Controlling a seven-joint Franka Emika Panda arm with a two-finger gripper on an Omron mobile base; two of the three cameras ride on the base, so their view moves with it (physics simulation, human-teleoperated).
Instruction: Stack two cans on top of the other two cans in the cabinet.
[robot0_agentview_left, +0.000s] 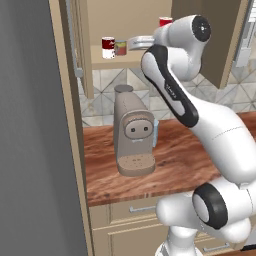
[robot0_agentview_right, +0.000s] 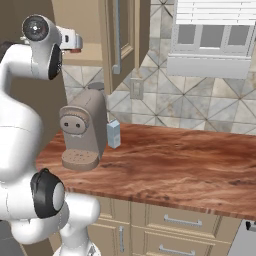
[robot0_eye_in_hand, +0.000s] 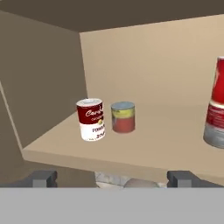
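Two dark fingertips (robot0_eye_in_hand: 43, 178) of the gripper (robot0_eye_in_hand: 114, 179) stand wide apart at the near edge of the hand view, with nothing between them, just short of the shelf lip of the cabinet (robot0_eye_in_hand: 144, 61). On that shelf, left of centre, the dark red can with a white lower band (robot0_eye_in_hand: 91, 119) stands upright, and just to its right and slightly farther back sits the greyish tin with a yellow-and-red label (robot0_eye_in_hand: 123, 117); the two are close, but whether they touch cannot be told. Well apart, at the right edge, a single tall can stands, bright red on its upper part and greyish on its lower part. Below the cabinet, in the left base view, a tan coffee machine (robot0_agentview_left: 131, 131) stands on the wooden counter (robot0_agentview_left: 170, 165), with a small pale blue carton (robot0_agentview_right: 113, 133) beside it. The white arm (robot0_agentview_left: 172, 85) reaches up to the shelf.
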